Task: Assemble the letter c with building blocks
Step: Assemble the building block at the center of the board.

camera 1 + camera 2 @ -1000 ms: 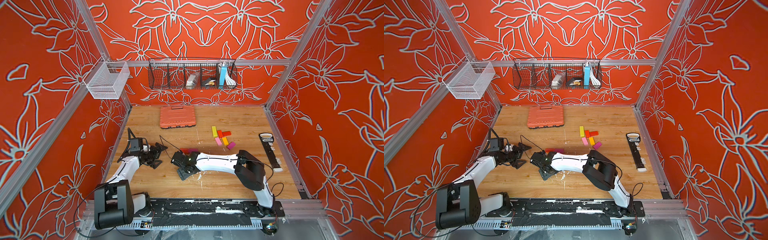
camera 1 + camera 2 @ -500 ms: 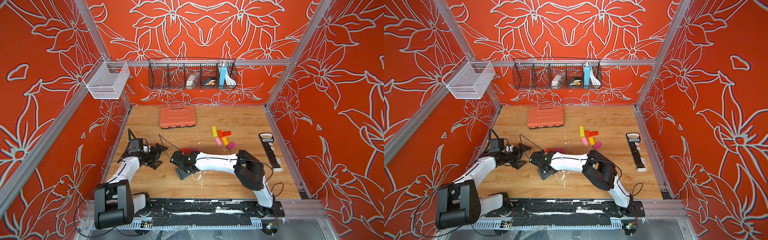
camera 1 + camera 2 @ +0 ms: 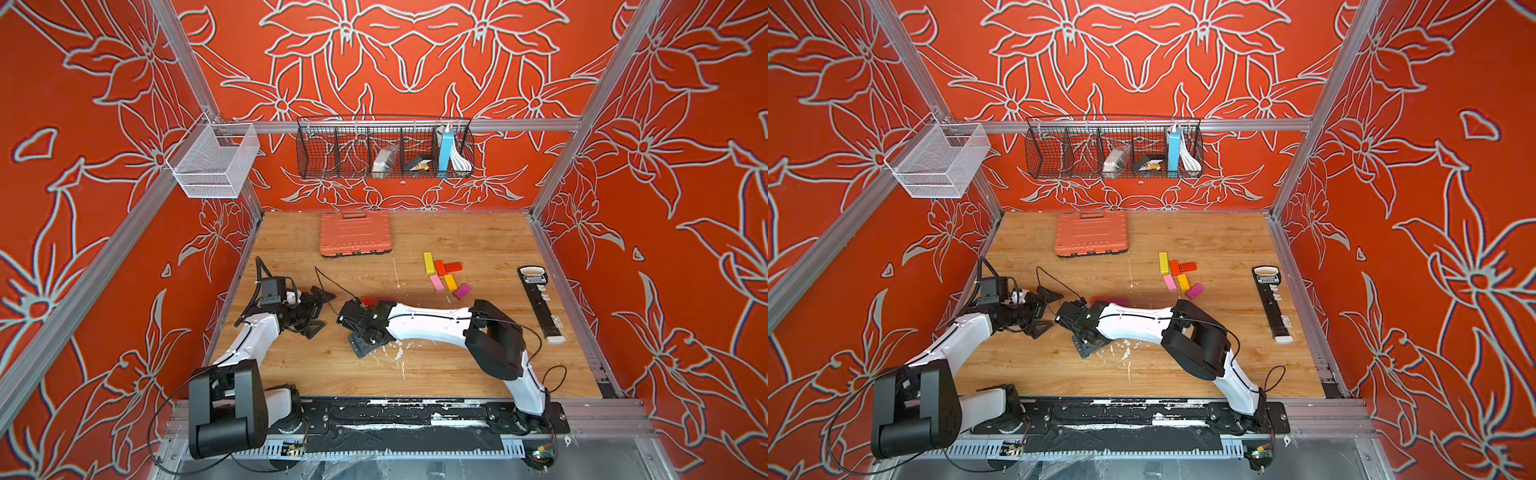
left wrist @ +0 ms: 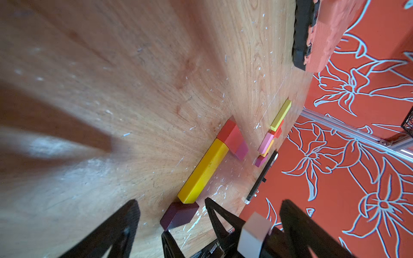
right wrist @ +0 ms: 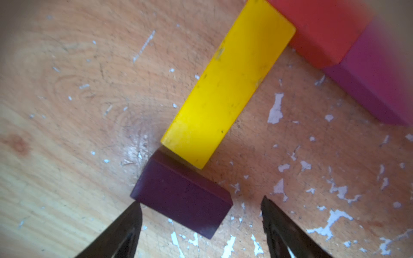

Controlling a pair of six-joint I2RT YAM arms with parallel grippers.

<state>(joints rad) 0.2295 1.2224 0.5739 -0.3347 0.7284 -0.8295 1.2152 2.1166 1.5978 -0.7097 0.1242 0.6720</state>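
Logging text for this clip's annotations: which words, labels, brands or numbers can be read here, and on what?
"GREENER", as best it reads: label at the head of the black tool.
White markings further down that tool: too small to read.
Orange case, building blocks, items in the wire basket: no readable text.

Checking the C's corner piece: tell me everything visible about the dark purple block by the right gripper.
The dark purple block is a small rectangular brick, matte, plain and unmarked, perhaps painted wood. It lies flat on the wooden table at the end of the long yellow block, skewed to it, with an edge meeting or nearly meeting that end. The open right gripper straddles its other end without clamping. One fingertip sits at a corner, contact unclear.
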